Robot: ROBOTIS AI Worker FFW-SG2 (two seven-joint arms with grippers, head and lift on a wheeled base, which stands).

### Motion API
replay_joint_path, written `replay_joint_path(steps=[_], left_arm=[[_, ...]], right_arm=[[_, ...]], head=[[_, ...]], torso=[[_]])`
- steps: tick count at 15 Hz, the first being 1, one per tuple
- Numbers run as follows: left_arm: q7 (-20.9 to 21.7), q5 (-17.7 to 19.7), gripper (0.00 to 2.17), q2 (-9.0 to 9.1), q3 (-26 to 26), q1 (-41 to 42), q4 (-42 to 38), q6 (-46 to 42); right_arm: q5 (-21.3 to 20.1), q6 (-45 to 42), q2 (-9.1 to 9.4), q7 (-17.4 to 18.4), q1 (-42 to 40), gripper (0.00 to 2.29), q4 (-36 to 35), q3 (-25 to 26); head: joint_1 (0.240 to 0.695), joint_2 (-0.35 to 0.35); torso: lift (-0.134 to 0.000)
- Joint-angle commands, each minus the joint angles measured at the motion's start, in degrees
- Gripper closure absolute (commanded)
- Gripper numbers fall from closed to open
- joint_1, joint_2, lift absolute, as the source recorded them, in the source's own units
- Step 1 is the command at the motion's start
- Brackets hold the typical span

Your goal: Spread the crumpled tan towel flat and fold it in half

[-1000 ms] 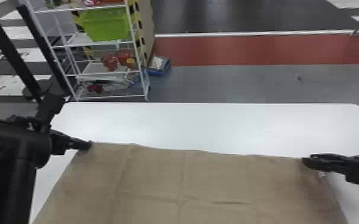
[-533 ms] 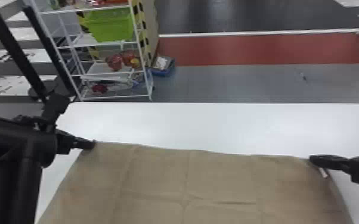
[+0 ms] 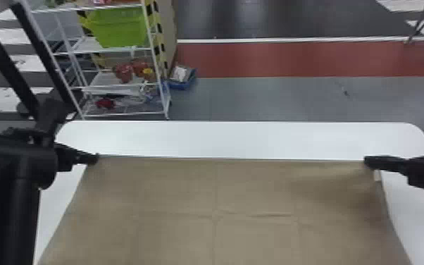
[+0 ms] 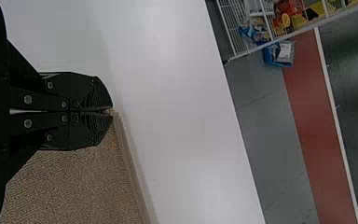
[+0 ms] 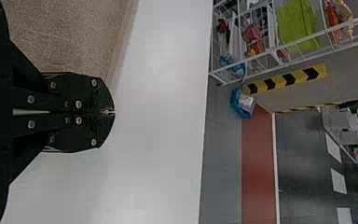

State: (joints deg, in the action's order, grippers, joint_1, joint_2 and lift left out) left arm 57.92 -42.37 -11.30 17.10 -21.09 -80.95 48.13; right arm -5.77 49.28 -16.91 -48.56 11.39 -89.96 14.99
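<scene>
The tan towel (image 3: 214, 197) lies spread over the table, nearly flat, with faint crossing creases and a slight rise near its far right corner. At its far left corner is my left gripper (image 3: 96, 159); in the left wrist view that gripper (image 4: 112, 112) is shut on the towel (image 4: 79, 186) corner. My right gripper (image 3: 367, 161) is at the far right corner, where a small white tag hangs by the side edge. In the right wrist view, the right gripper (image 5: 113, 112) has its fingers pressed together at the towel (image 5: 65, 32), pinching its corner.
The white table (image 3: 243, 137) shows beyond the towel and along both sides. Behind it on the left stands a white wire rack (image 3: 126, 84) with a green bin (image 3: 119, 26). A blue box (image 3: 181, 79) sits on the floor beside the rack.
The towel's far edge, which slanted and curved slightly before, now runs straighter and more level between the grippers. Both grippers remain at its far corners, and the right one sits a little higher in view.
</scene>
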Motion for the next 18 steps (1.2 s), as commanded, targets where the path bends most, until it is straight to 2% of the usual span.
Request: replay_joint_path(steps=[1,2,5,6,7,9,13,15,16,18], left_arm=[[0.53,1.77,1.82,0.49,3.2,3.25,-5.88,0.0],[0.97,2.21,1.82,0.66,4.61,5.79,-9.75,-0.18],[3.95,8.1,1.82,0.66,10.76,12.91,-18.45,-4.05],[4.92,10.47,1.82,0.57,12.78,15.11,-19.6,-7.74],[6.33,12.4,1.82,0.66,15.68,17.31,-19.77,-15.12],[8.17,14.51,1.82,1.19,18.06,19.77,-19.68,-23.21],[9.93,14.07,1.81,0.93,19.46,24.34,-16.7,-43.42],[14.15,13.11,1.81,0.49,21.84,24.43,-14.85,-58.01],[15.99,12.49,1.81,-0.22,22.72,24.43,-14.76,-59.94],[18.98,12.4,1.81,-0.74,25.18,26.98,-15.11,-73.48]], right_arm=[[1.46,0.61,-1.02,-1.18,-2.51,1.14,-4.17,0.39],[2.87,1.31,-2.07,-1.62,-4.53,1.14,-7.16,0.56],[7.88,3.77,-5.06,-4.7,-12.97,1.14,-17.18,3.38],[9.11,3.77,-5.24,-6.19,-16.75,1.14,-20.6,4.26],[9.55,3.07,-5.41,-8.21,-20.53,1.14,-23.33,4.78],[9.2,-0.45,-5.85,-11.2,-25.54,1.14,-25.09,5.05],[7.0,-4.14,-6.12,-13.57,-28.88,1.14,-24.56,4.26],[7.61,-3.43,-6.12,-14.36,-28.35,1.14,-25.17,5.84],[8.23,-2.03,-6.29,-14.98,-27.47,1.14,-26.05,7.77],[10.16,1.14,-7.52,-16.56,-27.73,1.14,-28.25,10.32]], head=[[0.695,0.068],[0.695,0.069],[0.695,0.093],[0.695,0.099],[0.695,0.108],[0.695,0.15],[0.695,0.174],[0.695,0.169],[0.695,0.163],[0.695,0.139]], torso=[[-0.123],[-0.123],[-0.123],[-0.123],[-0.123],[-0.123],[-0.123],[-0.123],[-0.123],[-0.123]])
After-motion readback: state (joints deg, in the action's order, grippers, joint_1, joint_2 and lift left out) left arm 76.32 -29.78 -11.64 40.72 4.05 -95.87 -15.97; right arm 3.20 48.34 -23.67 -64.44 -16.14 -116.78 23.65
